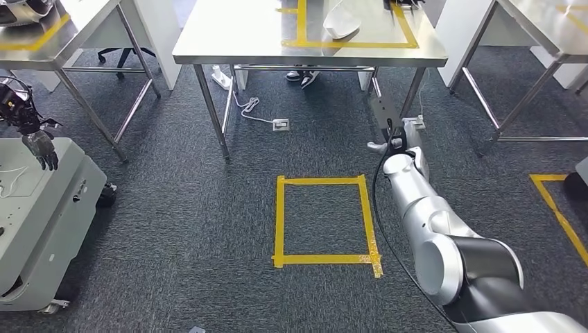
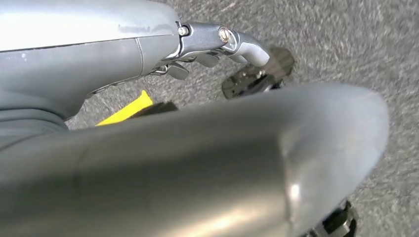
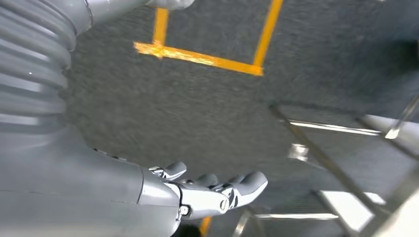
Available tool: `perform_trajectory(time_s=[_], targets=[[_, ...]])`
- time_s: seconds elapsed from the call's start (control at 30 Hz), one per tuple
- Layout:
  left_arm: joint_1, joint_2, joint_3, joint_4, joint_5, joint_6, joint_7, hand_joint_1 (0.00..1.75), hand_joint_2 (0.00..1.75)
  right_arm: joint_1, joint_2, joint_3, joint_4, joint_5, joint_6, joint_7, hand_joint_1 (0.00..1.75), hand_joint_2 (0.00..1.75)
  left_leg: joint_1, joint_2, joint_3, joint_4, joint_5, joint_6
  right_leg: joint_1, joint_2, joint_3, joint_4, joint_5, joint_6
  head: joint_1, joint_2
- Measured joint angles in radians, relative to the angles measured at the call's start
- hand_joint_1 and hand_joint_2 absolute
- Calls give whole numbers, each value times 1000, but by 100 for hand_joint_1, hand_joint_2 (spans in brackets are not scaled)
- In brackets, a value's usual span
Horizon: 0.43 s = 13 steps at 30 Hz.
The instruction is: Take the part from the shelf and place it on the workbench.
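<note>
A steel workbench [image 1: 236,35] stands straight ahead, marked with a yellow tape rectangle. Inside that rectangle lies a white curved part [image 1: 343,24]. My right hand [image 1: 390,139] reaches forward over the carpet, short of the bench's right front leg. In the right wrist view the right hand [image 3: 207,192] holds nothing and its fingers are stretched out. My left hand [image 1: 40,147] hangs over the carpet, out of the head view, fingers loose and pointing down, with nothing in them. The left hand [image 2: 217,47] sits beside a big blurred grey surface, seemingly part of my own body.
A yellow tape square [image 1: 326,260] marks the carpet in front of me. More steel tables stand at the back left [image 1: 41,41] and back right [image 1: 548,28]. A floor socket with a white cable [image 1: 280,125] lies under the bench, near a person's shoes [image 1: 305,76].
</note>
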Motion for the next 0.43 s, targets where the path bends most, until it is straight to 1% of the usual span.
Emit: perform_trajectory(time_s=[0.03, 0.07, 0.17, 0.2, 0.3, 0.43], targets=[[3, 0, 0, 0, 0, 0, 0, 0, 0, 14, 0, -4, 0, -3, -2, -1, 0, 175, -1, 0, 0, -3, 1, 6, 0, 0, -1, -1, 2, -2, -1, 0], [5, 1, 0, 0, 0, 0, 0, 0, 0, 27, 0, -8, 0, -5, -5, -2, 0, 175, 0, 1, 1, -6, 6, 8, 1, 0, -2, 0, 4, -4, -1, 0], [9, 2, 0, 0, 0, 0, 1, 0, 0, 65, -1, -22, 2, -10, -13, -2, 0, 175, 1, 0, 1, -17, 21, -14, 2, 1, -8, 0, 10, -13, -2, 0], [10, 2, 1, 0, 1, 0, 2, 0, 0, 77, -1, -27, 3, -11, -16, -1, 0, 175, 1, 0, 1, -19, 24, -18, 2, 1, -9, 1, 11, -15, -2, 0], [16, 2, 2, 0, 3, 0, 2, 0, 0, 113, -1, -37, 7, -12, -25, 8, 0, 175, 1, 0, 1, -22, 28, -25, 3, 0, -12, 1, 12, -17, -2, 0], [22, 2, 7, 1, 3, 0, 4, 0, 0, 156, -2, -49, 11, -18, -35, 14, 0, 175, 2, 0, 0, -23, 29, -27, 3, 0, -13, 2, 12, -17, -2, 0]])
